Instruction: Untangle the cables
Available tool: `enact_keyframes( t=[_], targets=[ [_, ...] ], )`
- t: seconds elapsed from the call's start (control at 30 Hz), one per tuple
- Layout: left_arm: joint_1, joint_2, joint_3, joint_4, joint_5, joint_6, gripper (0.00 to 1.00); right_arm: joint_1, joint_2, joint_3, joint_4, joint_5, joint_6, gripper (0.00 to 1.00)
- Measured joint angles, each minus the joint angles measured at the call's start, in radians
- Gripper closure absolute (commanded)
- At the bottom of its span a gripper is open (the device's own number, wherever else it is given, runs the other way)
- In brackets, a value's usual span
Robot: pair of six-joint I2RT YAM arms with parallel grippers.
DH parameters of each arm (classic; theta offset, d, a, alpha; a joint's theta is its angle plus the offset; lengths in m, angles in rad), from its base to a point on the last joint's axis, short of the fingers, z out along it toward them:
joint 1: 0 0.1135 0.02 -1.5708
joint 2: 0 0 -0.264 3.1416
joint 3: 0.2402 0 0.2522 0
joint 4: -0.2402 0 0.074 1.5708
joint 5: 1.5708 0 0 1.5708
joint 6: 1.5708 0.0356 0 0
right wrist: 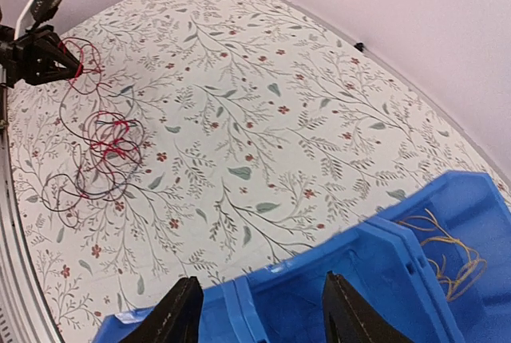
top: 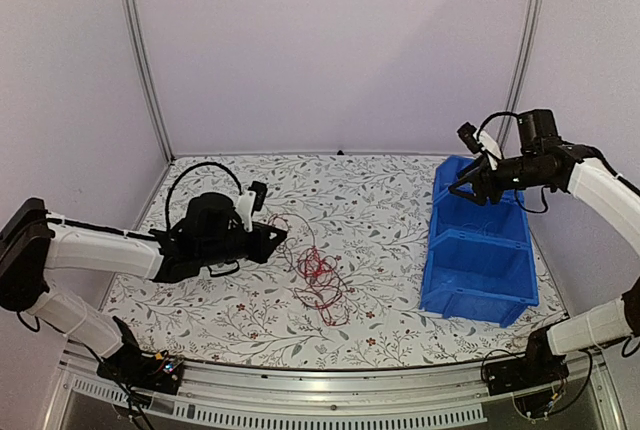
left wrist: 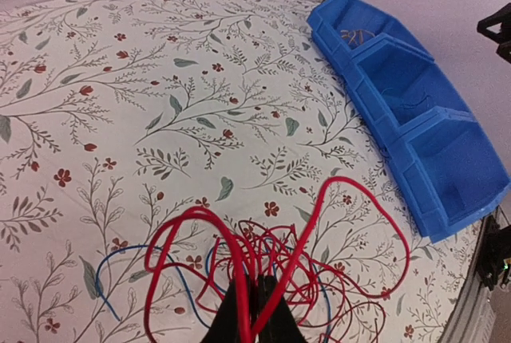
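The cables are a loose clump of thin red wires with blue and dark strands, lying on the flowered table near the middle. My left gripper is at the clump's left end, shut on red strands that loop up around its fingers. The clump also shows in the right wrist view. My right gripper is open and empty, held above the middle compartment of the blue bin. Thin orange wires lie in one bin compartment.
The blue bin has three compartments and stands at the right side of the table. Purple walls and metal posts enclose the back and sides. The arm bases sit at the near edge.
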Motion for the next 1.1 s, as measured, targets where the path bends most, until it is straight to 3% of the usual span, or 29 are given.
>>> enact_keyframes(
  t=[0.2, 0.4, 0.5, 0.53, 0.6, 0.67, 0.73, 0.93, 1.1],
  targets=[
    [-0.002, -0.099, -0.066, 0.035, 0.000, -0.001, 1.00, 0.298, 0.199, 0.101, 0.037, 0.001, 0.059, 0.52],
    [-0.021, -0.230, -0.143, 0.046, -0.019, -0.026, 1.00, 0.509, 0.430, 0.239, 0.049, 0.008, 0.042, 0.62],
    [-0.032, -0.312, -0.196, 0.031, -0.040, -0.066, 1.00, 0.575, 0.561, 0.336, 0.046, 0.004, 0.030, 0.58],
    [-0.035, -0.345, -0.220, 0.021, -0.050, -0.087, 0.92, 0.591, 0.598, 0.363, 0.049, 0.000, 0.029, 0.56],
    [-0.038, -0.397, -0.263, 0.007, -0.066, -0.126, 0.66, 0.622, 0.653, 0.395, 0.051, -0.001, 0.027, 0.54],
    [-0.040, -0.444, -0.309, -0.015, -0.085, -0.171, 0.56, 0.650, 0.689, 0.406, 0.052, 0.002, 0.026, 0.52],
    [-0.043, -0.472, -0.333, -0.073, -0.104, -0.220, 0.52, 0.683, 0.719, 0.410, 0.051, 0.013, 0.023, 0.51],
    [-0.045, -0.540, -0.311, -0.330, -0.190, -0.358, 0.54, 0.763, 0.752, 0.417, 0.052, 0.042, 0.020, 0.43],
    [-0.029, -0.561, -0.294, -0.497, -0.274, -0.447, 0.63, 0.798, 0.747, 0.409, 0.067, 0.079, 0.007, 0.37]
  ],
)
